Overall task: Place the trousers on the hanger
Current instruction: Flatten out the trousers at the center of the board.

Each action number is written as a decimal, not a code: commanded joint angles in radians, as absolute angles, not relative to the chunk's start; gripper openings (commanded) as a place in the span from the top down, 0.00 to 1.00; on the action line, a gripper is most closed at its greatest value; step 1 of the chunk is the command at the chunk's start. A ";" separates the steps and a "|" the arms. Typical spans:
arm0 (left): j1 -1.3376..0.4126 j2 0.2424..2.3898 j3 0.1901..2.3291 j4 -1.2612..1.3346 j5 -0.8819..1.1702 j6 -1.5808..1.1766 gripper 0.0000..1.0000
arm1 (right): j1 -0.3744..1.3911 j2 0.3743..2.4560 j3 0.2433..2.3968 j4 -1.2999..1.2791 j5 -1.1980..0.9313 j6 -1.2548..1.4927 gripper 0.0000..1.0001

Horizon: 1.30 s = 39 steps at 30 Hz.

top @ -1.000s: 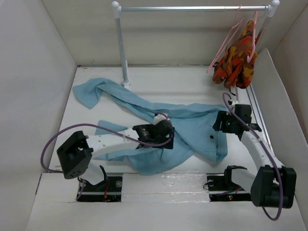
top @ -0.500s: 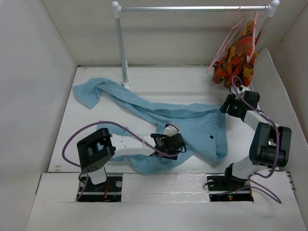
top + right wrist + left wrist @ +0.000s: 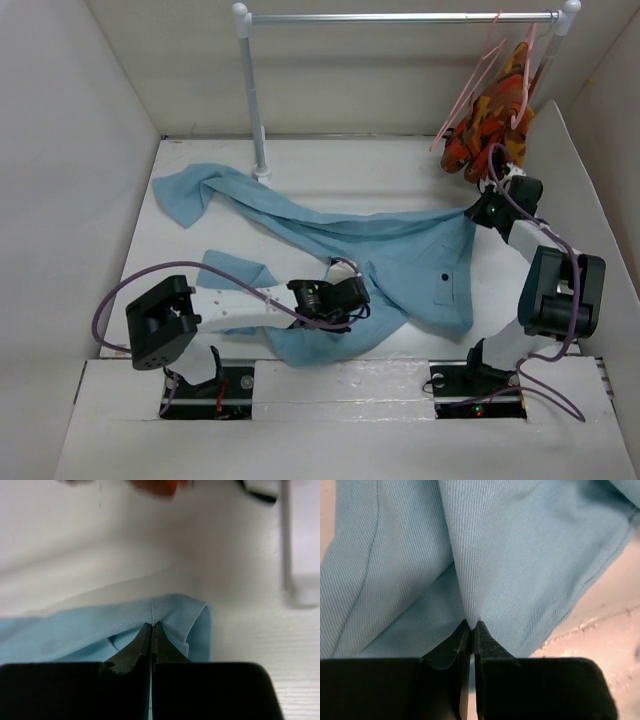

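Right hand (image 3: 482,212) dragged trousers (image 3: 400,262) corner farther back; left hand (image 3: 352,297) pinches fold.

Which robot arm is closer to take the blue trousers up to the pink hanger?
Right, probably. The right gripper pinches a corner of the trousers just below the hanger on the rail. The left gripper pinches cloth down by the near edge, farther away.

Behind the trousers (image 3: 400,255), bare table (image 3: 370,175) spans rack post (image 3: 253,100) to patterned garment (image 3: 495,125).

White arms (image 3: 240,302), black joints (image 3: 160,322), purple cables (image 3: 185,264).
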<state>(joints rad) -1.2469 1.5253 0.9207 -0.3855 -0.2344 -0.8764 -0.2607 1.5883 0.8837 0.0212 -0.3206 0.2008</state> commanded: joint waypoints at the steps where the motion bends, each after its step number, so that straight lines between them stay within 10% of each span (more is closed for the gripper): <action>1: -1.255 1.456 0.891 -0.445 -0.167 -0.856 1.00 | -0.272 1.569 1.021 0.110 -0.196 0.221 1.00; 4: -1.293 1.431 0.896 -0.448 -0.124 -0.821 1.00 | -0.261 1.644 1.090 0.063 -0.091 0.221 1.00; 7: -1.316 1.427 0.957 -0.489 -0.144 -0.818 1.00 | -0.261 1.693 1.146 0.043 -0.098 0.212 0.60; 9: -1.316 1.431 1.001 -0.530 -0.176 -0.796 0.72 | -0.241 1.675 1.144 0.020 -0.126 0.189 0.30; 11: -1.316 1.431 1.107 -0.583 -0.283 -0.793 0.31 | -0.241 1.596 1.108 0.011 -0.155 0.178 0.24; 13: -1.292 1.430 1.184 -0.636 -0.368 -0.773 0.20 | -0.221 1.505 1.010 0.006 -0.184 0.186 0.24; 16: -1.154 1.419 1.305 -0.683 -0.538 -0.814 0.21 | -0.165 1.274 0.846 -0.040 -0.212 0.213 0.35; 20: -0.803 1.321 1.215 -0.557 -0.522 -0.821 0.25 | 0.069 0.982 0.689 -0.112 -0.229 0.215 1.00; 24: -0.369 1.236 1.019 -0.243 -0.163 -0.798 0.35 | 0.371 0.851 0.592 -0.152 -0.300 0.216 0.99; 26: -0.273 1.291 1.017 -0.276 -0.064 -0.754 0.45 | 0.594 0.892 0.603 -0.220 -0.270 0.195 0.57; 31: -0.290 1.328 1.016 -0.390 -0.184 -0.721 0.41 | 0.837 1.049 0.675 -0.316 -0.163 0.170 0.28; 39: 0.138 1.214 0.712 -0.281 -0.052 -0.764 0.36 | 0.999 1.259 0.749 -0.278 -0.097 0.158 0.29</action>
<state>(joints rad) 0.0288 1.2957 0.7906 -0.3176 -0.0937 -0.7574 0.9817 1.2297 0.6956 -0.3042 -0.1543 0.1688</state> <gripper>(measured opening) 0.640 0.716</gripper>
